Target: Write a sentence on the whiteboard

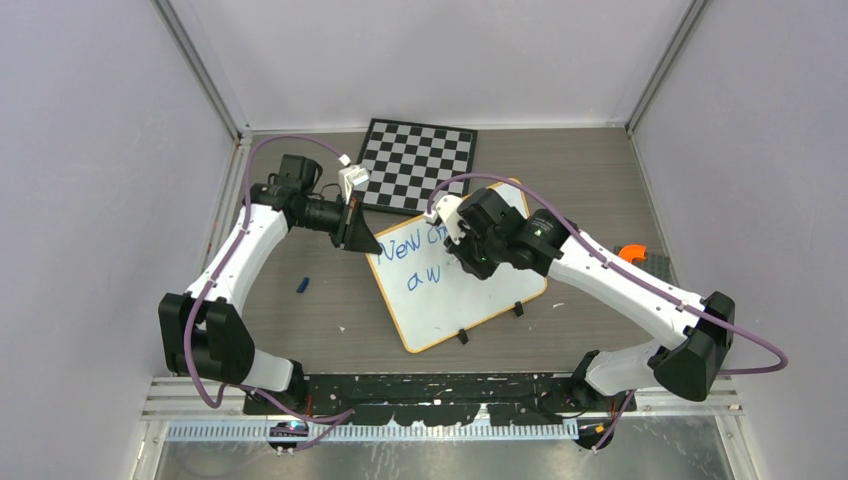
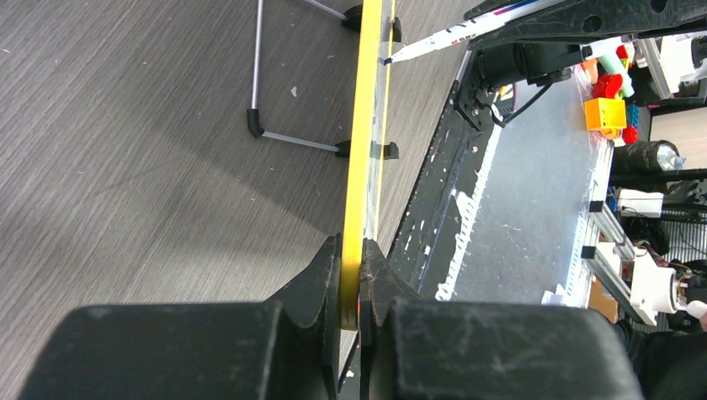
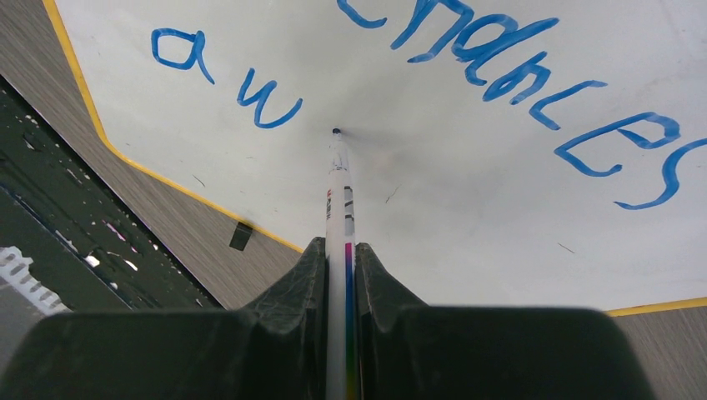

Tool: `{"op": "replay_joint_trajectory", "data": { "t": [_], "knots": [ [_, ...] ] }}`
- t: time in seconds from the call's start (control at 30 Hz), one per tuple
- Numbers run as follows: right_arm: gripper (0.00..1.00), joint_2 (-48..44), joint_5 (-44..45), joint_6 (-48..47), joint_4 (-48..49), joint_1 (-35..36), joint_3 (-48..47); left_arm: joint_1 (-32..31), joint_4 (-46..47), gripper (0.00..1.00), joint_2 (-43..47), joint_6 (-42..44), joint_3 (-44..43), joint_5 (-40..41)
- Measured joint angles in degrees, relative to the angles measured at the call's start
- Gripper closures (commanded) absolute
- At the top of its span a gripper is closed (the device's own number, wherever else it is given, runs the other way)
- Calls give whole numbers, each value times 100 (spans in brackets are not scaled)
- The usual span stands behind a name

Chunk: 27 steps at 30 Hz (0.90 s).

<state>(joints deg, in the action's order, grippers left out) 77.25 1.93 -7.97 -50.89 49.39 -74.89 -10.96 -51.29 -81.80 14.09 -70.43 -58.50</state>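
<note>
The table [image 1: 300, 335] carries the whiteboard [image 1: 470, 300], which stands raised on its legs at about the middle, turned at an angle, and the chessboard [image 1: 418, 165] is just behind the whiteboard's far side. My left gripper [image 2: 357, 250] is at the whiteboard's left corner, with its jaws closed narrow on the yellow-orange rim, so I judge that it keeps the board from sliding. My right gripper [image 3: 340, 250] is above the whiteboard's middle, and its jaws are pressed on a white marker [image 3: 338, 192] that points down to the surface. On the whiteboard's upper part one blue line [image 3: 500, 67] reads "New chances". Under it, a second line [image 3: 225, 79] has only "a w". The marker's tip is just to the right of this "w", touching the whiteboard or very near; I cannot say which. In my judgement the sentence is about half done, and the rest of the second line remains. A small blue piece [image 1: 302, 285], maybe the cap, lies to the left of the whiteboard, well apart.
</note>
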Motion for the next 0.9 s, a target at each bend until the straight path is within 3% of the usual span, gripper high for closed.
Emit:
{"op": "replay_joint_trajectory", "data": {
  "t": [0.9],
  "knots": [
    [100, 42, -590, 81, 192, 22, 345, 0, 2, 100, 0, 2, 2, 4]
  ]
}}
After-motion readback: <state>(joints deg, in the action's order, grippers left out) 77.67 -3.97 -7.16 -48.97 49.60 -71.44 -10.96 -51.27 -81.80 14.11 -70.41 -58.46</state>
